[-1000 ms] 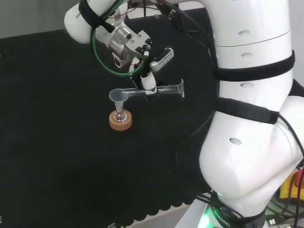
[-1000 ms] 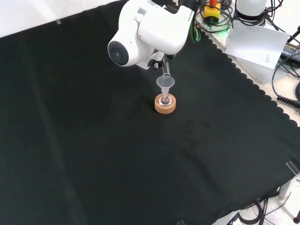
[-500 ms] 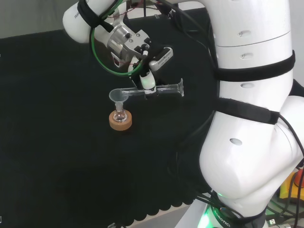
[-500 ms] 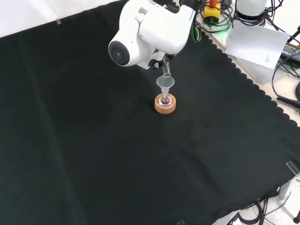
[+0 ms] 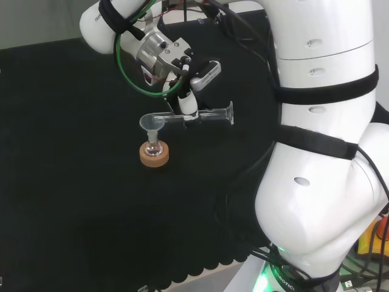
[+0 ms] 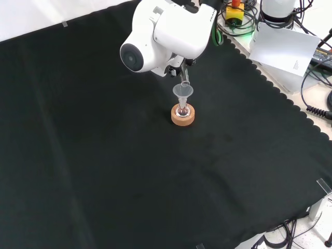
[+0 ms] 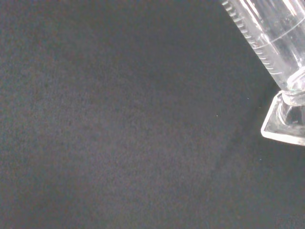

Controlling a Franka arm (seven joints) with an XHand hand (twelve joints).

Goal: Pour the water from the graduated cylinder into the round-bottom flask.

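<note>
In the head view my hand (image 5: 189, 97) is shut on a clear graduated cylinder (image 5: 206, 115), which lies nearly level with its base to the right. Its mouth reaches over a clear funnel (image 5: 150, 123) set in the neck of a small round-bottom flask (image 5: 153, 146) on a cork ring (image 5: 153, 156). From the front, the funnel (image 6: 182, 92), flask (image 6: 182, 110) and cork ring (image 6: 183, 116) stand just below the arm's white link. The wrist view has the cylinder (image 7: 271, 38) with its scale marks and its square base close up.
The arm's big white links (image 5: 322, 152) take up the right of the head view. In the front view, cables (image 6: 236, 21), a white sheet (image 6: 282, 44) and other gear lie past the cloth's scalloped edge at upper right.
The hand and cylinder have crept slightly up and to the left in the head view. The cylinder stays tipped over the funnel; flask and ring have not moved.
</note>
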